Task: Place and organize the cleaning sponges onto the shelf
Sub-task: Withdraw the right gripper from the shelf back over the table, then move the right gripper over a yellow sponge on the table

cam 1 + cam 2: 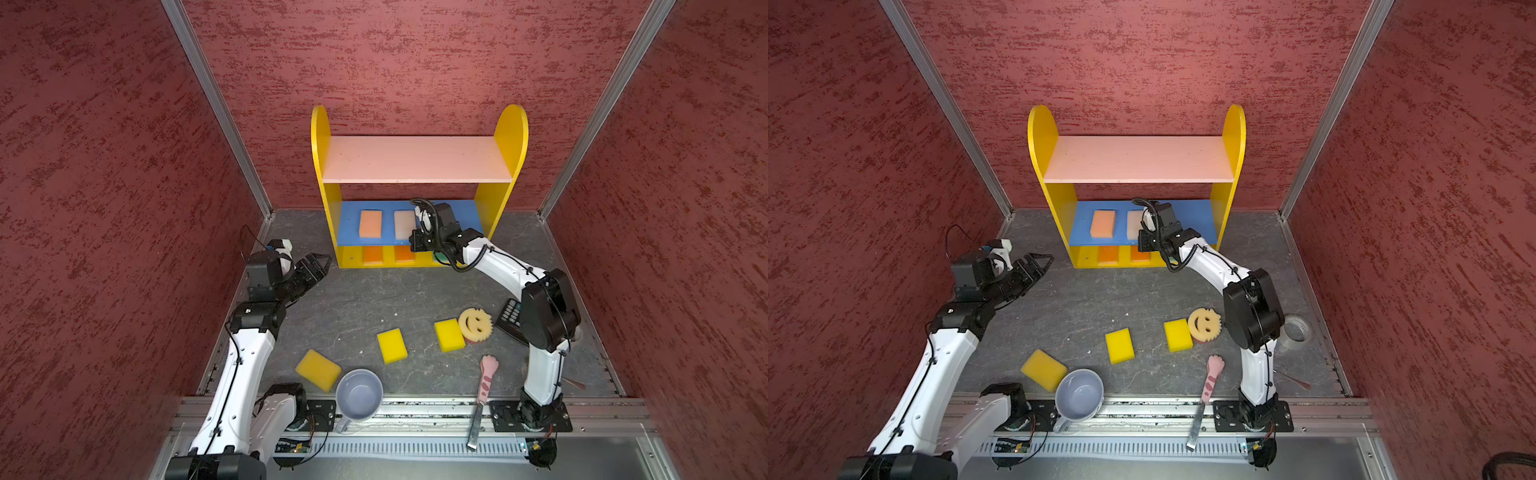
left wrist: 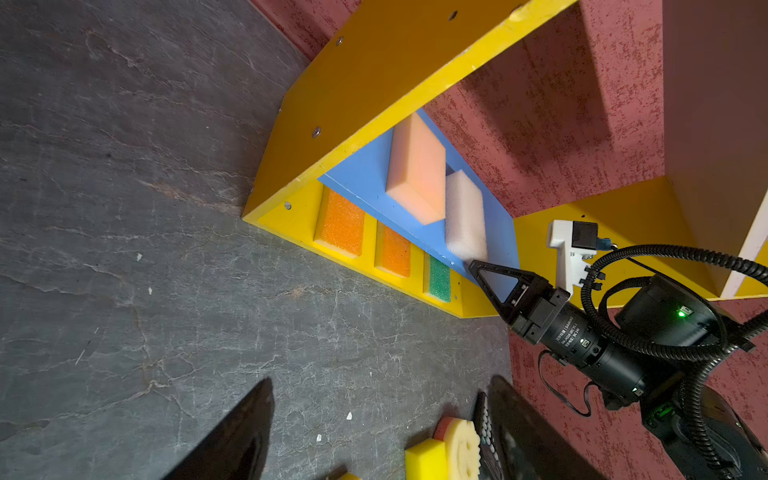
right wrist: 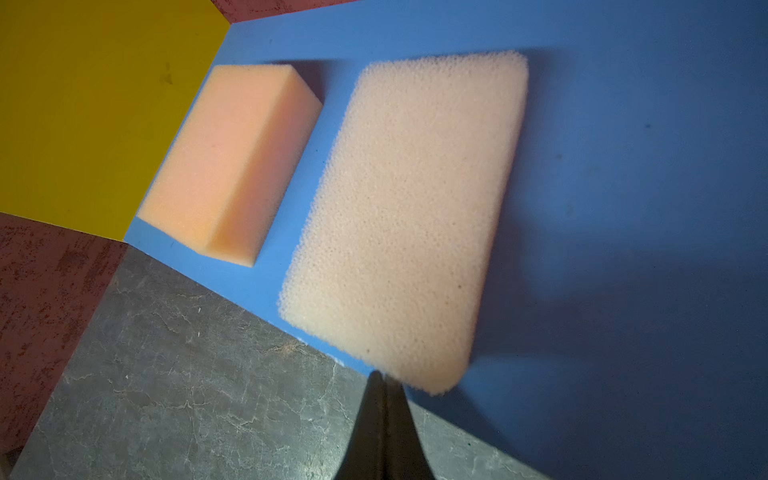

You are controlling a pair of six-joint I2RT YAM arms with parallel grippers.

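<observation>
The shelf [image 1: 415, 160] is seen in the upper middle of both top views, set against the back wall. On its blue middle board a peach sponge [image 1: 370, 223] and a pale pink sponge [image 1: 402, 224] are laid flat, side by side and apart. On the yellow bottom board two orange sponges [image 1: 372, 254] and a green sponge [image 2: 439, 278] are lined up. Three yellow sponges [image 1: 392, 345] and a round smiley sponge [image 1: 475, 325] are left on the grey table [image 1: 353, 299], lower middle of the frame; the rightmost yellow one is touched by the smiley one. The right gripper [image 3: 380, 376] is held at the front edge of the pale pink sponge, its jaws pressed together on nothing. The left gripper [image 1: 322, 264] is held over the table at left of the shelf, jaws apart and empty. A mug [image 1: 359, 395] and a cat-paw tool [image 1: 486, 378] are found along the lower edge.
</observation>
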